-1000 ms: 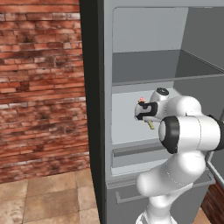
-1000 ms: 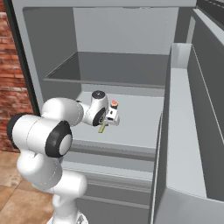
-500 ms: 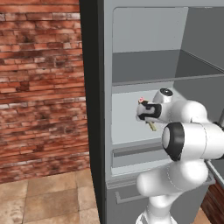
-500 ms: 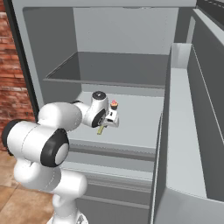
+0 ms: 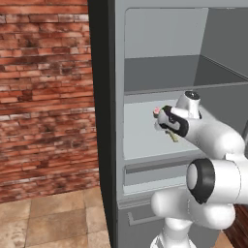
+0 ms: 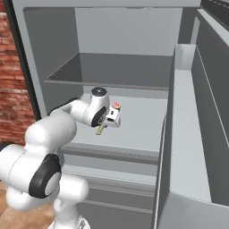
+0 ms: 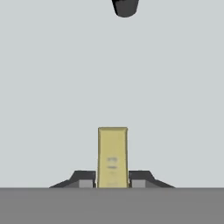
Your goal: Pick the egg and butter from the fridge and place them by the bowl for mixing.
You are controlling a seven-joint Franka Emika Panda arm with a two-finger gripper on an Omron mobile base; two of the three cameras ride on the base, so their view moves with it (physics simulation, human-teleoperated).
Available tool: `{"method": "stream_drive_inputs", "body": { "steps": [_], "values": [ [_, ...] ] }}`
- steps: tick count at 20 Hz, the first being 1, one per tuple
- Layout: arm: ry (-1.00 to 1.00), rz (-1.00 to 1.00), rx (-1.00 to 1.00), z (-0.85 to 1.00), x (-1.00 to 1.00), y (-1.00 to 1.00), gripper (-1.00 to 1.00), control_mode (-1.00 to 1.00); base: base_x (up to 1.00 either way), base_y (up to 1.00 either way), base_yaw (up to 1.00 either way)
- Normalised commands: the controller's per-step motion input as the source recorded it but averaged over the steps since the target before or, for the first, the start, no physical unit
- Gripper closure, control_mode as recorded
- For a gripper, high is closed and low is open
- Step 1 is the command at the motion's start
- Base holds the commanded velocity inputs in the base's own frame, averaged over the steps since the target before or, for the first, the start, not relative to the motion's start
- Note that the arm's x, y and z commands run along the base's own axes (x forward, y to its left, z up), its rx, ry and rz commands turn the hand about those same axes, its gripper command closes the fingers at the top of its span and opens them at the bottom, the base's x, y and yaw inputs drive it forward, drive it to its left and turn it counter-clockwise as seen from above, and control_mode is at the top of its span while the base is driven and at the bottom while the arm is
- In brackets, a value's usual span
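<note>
The butter [image 7: 113, 155], a thin pale-yellow stick, stands between my two dark fingertips, and my gripper [image 7: 113, 183] is shut on it. In the base views my gripper [image 5: 169, 131] [image 6: 106, 124] is inside the fridge [image 5: 112, 145], low over its middle shelf [image 6: 138, 129]. The butter [image 5: 173, 137] [image 6: 100, 130] pokes out below the hand, close to the shelf; whether it touches the shelf I cannot tell. The egg and the bowl are out of view.
A small cupcake with a pink top [image 5: 156, 112] [image 6: 116, 106] sits on the same shelf just behind my hand. A dark object [image 7: 125, 8] shows at the far edge of the hand view. The open fridge door [image 6: 192, 134] stands to the right, a brick wall [image 5: 43, 97] to the left.
The arm's elbow has dropped lower and closer to the cameras. The hand with the butter has stayed at almost the same spot over the shelf, still shut.
</note>
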Motion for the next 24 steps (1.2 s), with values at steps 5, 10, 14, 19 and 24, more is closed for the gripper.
{"method": "stream_drive_inputs", "body": {
  "steps": [5,10,14,19,24],
  "values": [
    [0.00,0.00,0.00,0.35,-0.64,0.00,1.00,-1.00,0.00,0.00,0.00],
    [0.00,0.00,0.00,0.23,-0.68,0.00,1.00,-1.00,0.00,0.00,0.00],
    [-0.01,0.00,0.00,0.30,-0.57,0.05,1.00,-1.00,0.00,0.00,0.00],
    [0.00,0.00,0.00,0.40,-0.52,0.04,1.00,-1.00,0.00,0.00,0.00],
    [0.00,0.00,0.00,0.33,-0.52,0.06,1.00,-1.00,0.00,0.00,0.00]
  ]
}}
